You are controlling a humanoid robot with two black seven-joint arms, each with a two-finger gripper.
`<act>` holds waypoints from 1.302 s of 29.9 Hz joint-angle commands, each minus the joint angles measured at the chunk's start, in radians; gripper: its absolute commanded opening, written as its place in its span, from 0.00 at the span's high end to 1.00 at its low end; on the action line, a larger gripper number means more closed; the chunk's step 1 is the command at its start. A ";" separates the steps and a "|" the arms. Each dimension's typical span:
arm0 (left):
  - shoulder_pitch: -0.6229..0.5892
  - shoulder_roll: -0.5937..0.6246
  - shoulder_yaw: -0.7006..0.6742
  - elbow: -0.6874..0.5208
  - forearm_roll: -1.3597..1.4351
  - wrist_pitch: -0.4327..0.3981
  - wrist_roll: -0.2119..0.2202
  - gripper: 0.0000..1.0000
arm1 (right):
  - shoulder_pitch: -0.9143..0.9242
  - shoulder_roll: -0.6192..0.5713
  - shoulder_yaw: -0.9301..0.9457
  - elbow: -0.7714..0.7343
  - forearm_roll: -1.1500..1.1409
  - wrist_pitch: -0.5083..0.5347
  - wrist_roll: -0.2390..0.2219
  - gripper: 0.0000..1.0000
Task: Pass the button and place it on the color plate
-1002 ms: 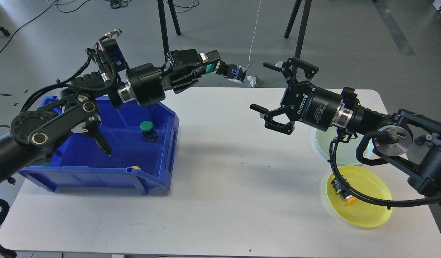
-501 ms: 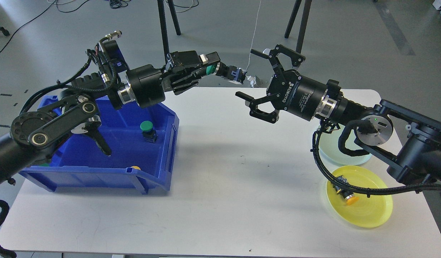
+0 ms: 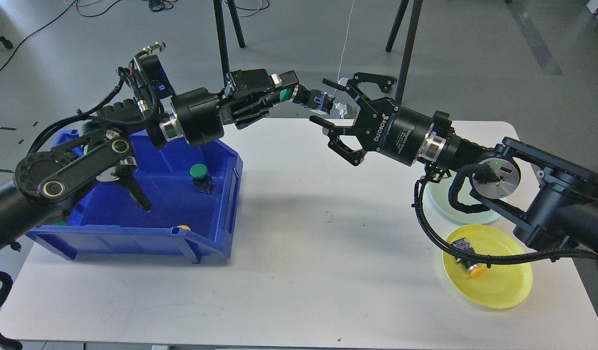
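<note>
My left gripper (image 3: 285, 90) is shut on a green-capped button (image 3: 306, 97) and holds it out above the table's back edge, black body pointing right. My right gripper (image 3: 328, 103) is open, its fingers spread around the free end of that button, not closed on it. A second green button (image 3: 200, 176) stands in the blue bin (image 3: 221, 204). A yellow button (image 3: 469, 265) lies on the yellow plate (image 3: 498, 287). A pale green plate (image 3: 454, 204) lies behind it, partly hidden by my right arm.
A yellow cap (image 3: 184, 227) shows at the bin's front wall. Tripod legs (image 3: 226, 39) stand on the floor behind the white table (image 3: 303, 253). My right arm's cable loops over the yellow plate.
My right gripper has moved left and up from above the table's right half to the button held by my left gripper. The left arm has stayed still.
</note>
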 commanded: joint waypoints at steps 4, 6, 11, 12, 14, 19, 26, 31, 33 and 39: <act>0.000 -0.001 0.001 -0.001 0.001 0.006 0.000 0.91 | -0.001 -0.001 0.009 0.000 0.002 0.000 0.002 0.91; 0.000 -0.001 0.001 -0.001 0.001 0.007 0.000 0.90 | -0.001 -0.001 0.010 0.000 0.002 0.000 0.002 0.92; 0.002 -0.001 -0.002 -0.001 -0.001 0.009 0.000 0.62 | -0.001 -0.003 0.010 0.002 0.002 0.000 0.002 0.97; 0.002 -0.001 -0.002 -0.001 -0.002 0.010 0.000 0.40 | -0.001 -0.004 0.010 0.002 0.002 0.000 0.002 0.97; 0.002 -0.003 -0.007 -0.001 -0.010 0.010 0.000 0.28 | -0.001 -0.009 0.010 0.003 0.002 0.000 0.001 0.98; 0.002 -0.001 -0.007 -0.001 -0.016 0.009 0.000 0.21 | -0.020 -0.035 0.013 0.006 0.003 0.000 -0.001 0.98; 0.003 -0.003 -0.010 0.001 -0.018 0.009 0.000 0.20 | -0.249 -0.190 0.197 0.008 0.008 0.000 0.008 0.98; 0.008 -0.001 -0.010 0.001 -0.044 0.009 0.000 0.19 | -0.493 -0.266 0.372 0.078 -0.021 -0.403 0.008 0.99; 0.009 -0.001 -0.008 0.001 -0.059 0.009 0.000 0.19 | -0.527 -0.302 0.372 0.120 -0.079 -0.609 0.010 0.99; 0.009 -0.001 -0.008 0.001 -0.067 0.009 0.000 0.19 | -0.572 -0.302 0.362 0.088 -0.264 -0.898 0.002 0.99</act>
